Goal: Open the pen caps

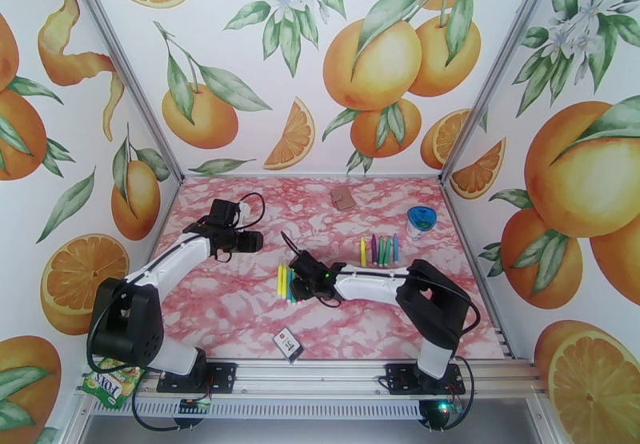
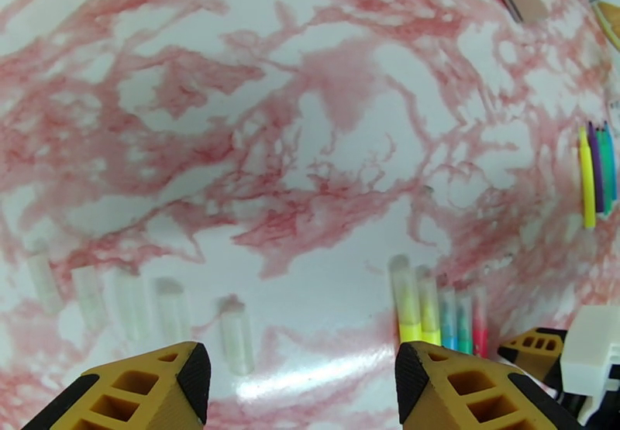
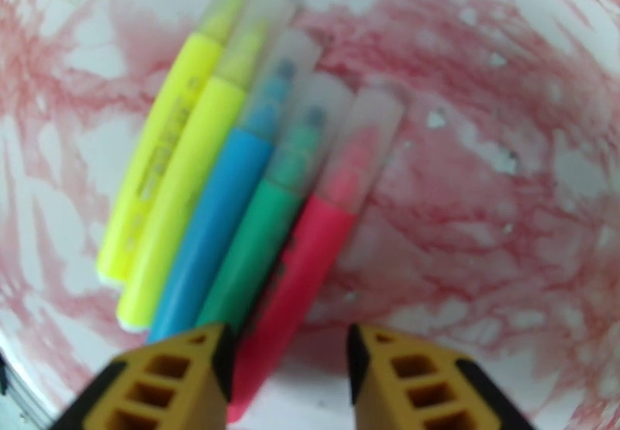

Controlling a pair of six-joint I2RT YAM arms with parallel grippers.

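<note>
Right fingers [image 3: 170, 381] parted above pink pen [image 3: 314, 265]; green FOX'S packet [image 1: 112, 386] by left arm's base

Pink-marbled table [image 1: 240, 318]; yellow, blue, green, pink pens [image 3: 217, 215] — frosted caps [image 3: 279, 91]

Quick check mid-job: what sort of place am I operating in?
Likely a tabletop robot test booth: orange-print wall panels enclose a pink marbled table, with an aluminium rail along its near edge.
</note>
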